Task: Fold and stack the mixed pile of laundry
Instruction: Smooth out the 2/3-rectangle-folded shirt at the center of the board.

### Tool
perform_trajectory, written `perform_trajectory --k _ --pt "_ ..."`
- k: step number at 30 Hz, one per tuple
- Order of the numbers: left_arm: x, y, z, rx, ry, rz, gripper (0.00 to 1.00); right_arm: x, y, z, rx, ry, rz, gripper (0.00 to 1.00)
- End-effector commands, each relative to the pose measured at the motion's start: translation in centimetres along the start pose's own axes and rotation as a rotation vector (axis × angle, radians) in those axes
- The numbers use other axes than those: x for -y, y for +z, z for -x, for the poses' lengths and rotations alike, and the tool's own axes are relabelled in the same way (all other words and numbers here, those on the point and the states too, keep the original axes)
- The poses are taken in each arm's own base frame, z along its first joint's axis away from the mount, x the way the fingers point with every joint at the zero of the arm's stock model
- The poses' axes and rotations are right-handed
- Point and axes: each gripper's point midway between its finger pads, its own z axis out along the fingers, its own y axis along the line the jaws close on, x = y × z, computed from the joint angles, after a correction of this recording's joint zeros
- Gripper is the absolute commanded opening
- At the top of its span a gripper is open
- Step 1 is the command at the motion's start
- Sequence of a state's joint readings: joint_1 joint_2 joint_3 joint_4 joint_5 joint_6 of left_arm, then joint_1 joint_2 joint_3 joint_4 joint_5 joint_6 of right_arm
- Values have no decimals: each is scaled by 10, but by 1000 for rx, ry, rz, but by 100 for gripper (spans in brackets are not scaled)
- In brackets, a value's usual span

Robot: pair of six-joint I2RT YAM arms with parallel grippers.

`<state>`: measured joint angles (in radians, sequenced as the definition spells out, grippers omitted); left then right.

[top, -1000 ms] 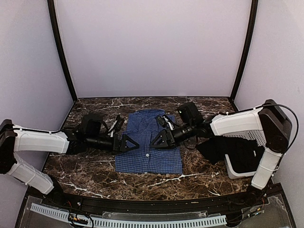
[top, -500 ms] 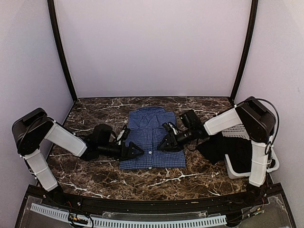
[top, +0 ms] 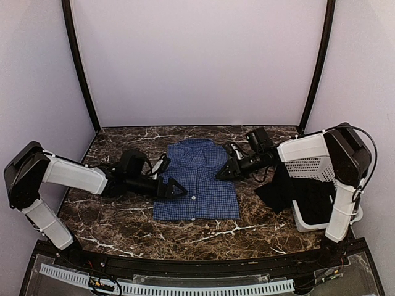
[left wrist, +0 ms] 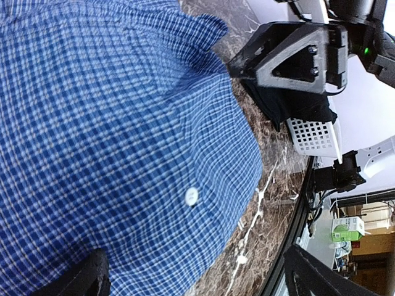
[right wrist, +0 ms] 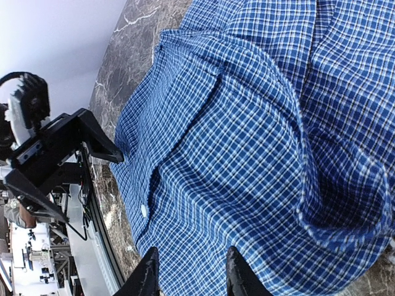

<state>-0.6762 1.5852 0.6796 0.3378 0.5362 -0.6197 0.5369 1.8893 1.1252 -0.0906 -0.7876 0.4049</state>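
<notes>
The blue-and-white check shirt point(top: 196, 188) lies folded flat at the table's middle, collar toward the back. My left gripper point(top: 174, 188) rests low at its left edge, jaws wide open over the cloth point(left wrist: 123, 123) near a white button. At the shirt's upper right edge, my right gripper point(top: 223, 174) has its fingertips point(right wrist: 150, 262) a narrow gap apart above rumpled check cloth point(right wrist: 247, 154), pinching nothing that I can see. The black garment point(top: 295, 194) hangs out of the basket at the right.
The white perforated basket point(top: 311, 166) lies tipped at the right edge, under my right arm. Dark marble table point(top: 111, 225) surrounds the shirt. Purple walls close in the back and sides. A black rail point(top: 185, 266) runs along the near edge.
My right gripper has drawn back and to the right, to the shirt's upper right edge, and its jaws have narrowed. The left gripper shifted slightly along the left edge, staying wide open.
</notes>
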Motion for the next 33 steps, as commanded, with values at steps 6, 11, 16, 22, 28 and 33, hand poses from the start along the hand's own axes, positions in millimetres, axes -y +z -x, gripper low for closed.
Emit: perform_trajectory --k 6,11,16,22,28,33 --pt "16 4 26 -8 78 -12 98 -2 -14 25 35 -83 -125 35" --pt "5 9 20 -19 64 13 96 7 -44 26 67 -141 -320 34" --pt "2 13 18 -26 64 17 96 26 -55 28 65 -177 -462 41" --pt "1 18 14 -50 82 33 96 32 -31 29 -20 -235 -453 47" --pt "-2 19 11 -57 77 42 95 39 -14 33 -52 -257 -498 41" --pt "-5 20 10 -60 75 51 95 52 -10 46 -40 -246 -560 20"
